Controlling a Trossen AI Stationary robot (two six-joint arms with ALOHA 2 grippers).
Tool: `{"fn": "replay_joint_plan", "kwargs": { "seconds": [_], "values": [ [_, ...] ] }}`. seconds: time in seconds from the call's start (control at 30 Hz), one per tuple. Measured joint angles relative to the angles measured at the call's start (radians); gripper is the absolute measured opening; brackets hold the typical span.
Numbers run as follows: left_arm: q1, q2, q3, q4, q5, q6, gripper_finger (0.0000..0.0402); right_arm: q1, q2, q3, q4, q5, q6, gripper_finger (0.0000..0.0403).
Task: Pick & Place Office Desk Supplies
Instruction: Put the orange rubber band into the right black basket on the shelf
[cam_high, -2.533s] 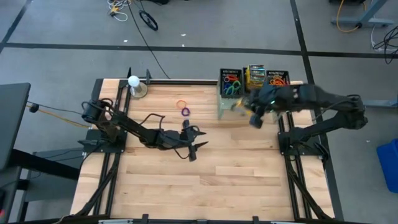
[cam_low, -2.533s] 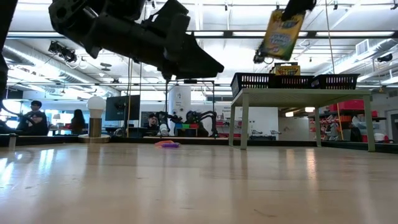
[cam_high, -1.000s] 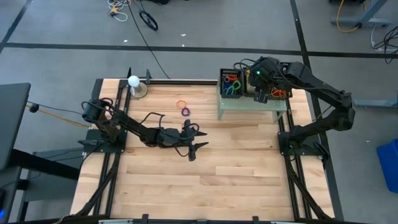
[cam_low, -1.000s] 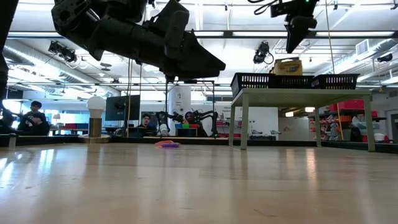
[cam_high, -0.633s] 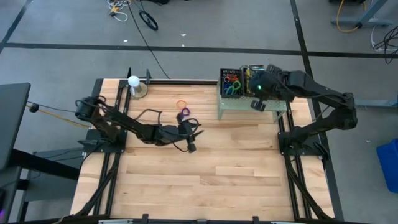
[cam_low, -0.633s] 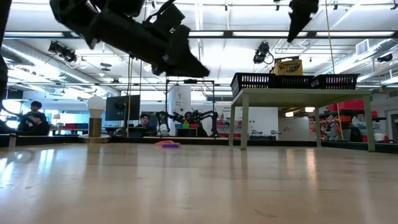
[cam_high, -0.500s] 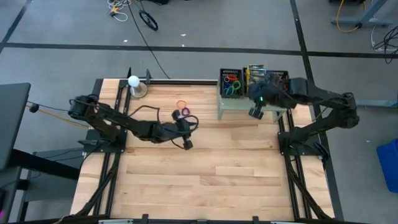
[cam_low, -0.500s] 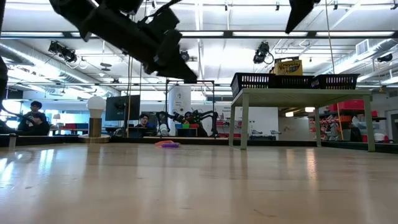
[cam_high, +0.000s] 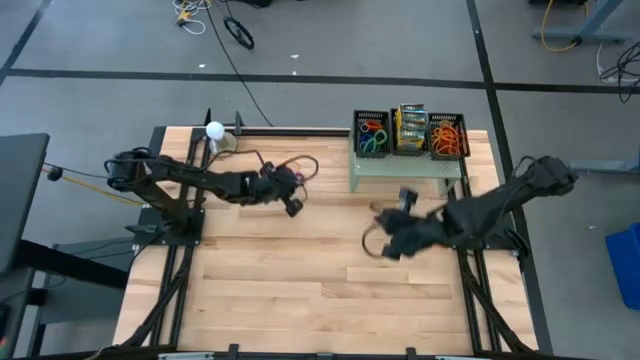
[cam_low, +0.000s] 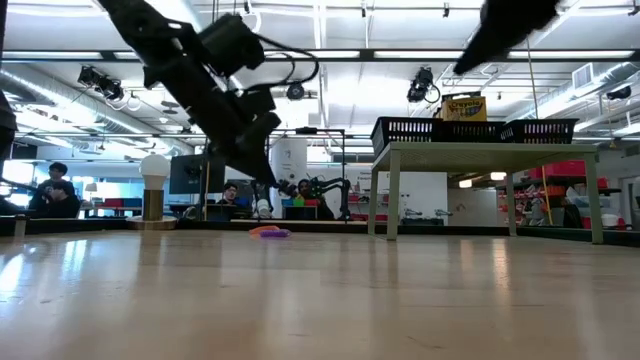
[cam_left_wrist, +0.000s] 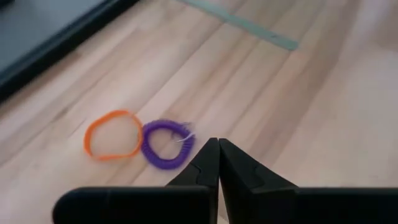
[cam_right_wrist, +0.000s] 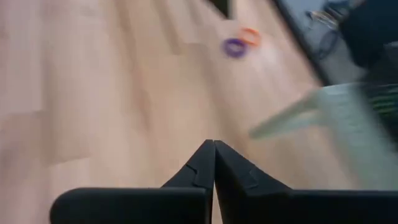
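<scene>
An orange ring (cam_left_wrist: 112, 134) and a purple ring (cam_left_wrist: 165, 144) lie flat side by side on the wooden table; the low view shows them far off as the rings (cam_low: 268, 231). My left gripper (cam_left_wrist: 217, 144) is shut and empty, slanting down just short of the purple ring; from above it is my left gripper (cam_high: 293, 192). My right gripper (cam_right_wrist: 213, 143) is shut and empty above the table's middle right (cam_high: 380, 243), pointing toward the far-off rings (cam_right_wrist: 235, 46). A yellow-and-green crayon box (cam_low: 464, 106) stands in the middle basket (cam_high: 411, 128).
A pale green stand (cam_high: 405, 170) at the far right carries three black baskets: coloured rings (cam_high: 371, 135), the crayon box, orange rubber bands (cam_high: 448, 135). A white ball on a round base (cam_high: 215, 135) stands at the far left. Bare wood spreads over the table's near half.
My left gripper has swung from the table's middle toward the far edge, up to the two rings, has tipped to a steeper slant, and has shut. My right gripper has left the baskets and swept down toward the near left, over the open table. The rings have not moved.
</scene>
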Motion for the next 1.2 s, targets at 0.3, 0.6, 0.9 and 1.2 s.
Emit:
{"fn": "replay_joint_plan", "kwargs": {
  "seconds": [0.3,0.6,0.9,1.2],
  "values": [
    [0.232,0.007,0.0,-0.009,0.182,-0.02,0.0059,0.189,0.0,-0.358,0.608,0.008,0.021,0.0006],
    [0.37,0.12,0.0,0.042,0.296,0.035,0.0149,0.254,0.0,-0.399,0.647,0.016,0.04,0.0004],
    [0.37,0.197,0.0,0.158,0.344,0.072,0.02,0.255,0.0,-0.399,0.655,0.038,0.027,0.0006],
    [0.297,0.193,0.0,0.134,0.394,0.232,0.0157,0.255,0.0,-0.399,0.655,0.037,0.029,0.0006]
  ]
}}
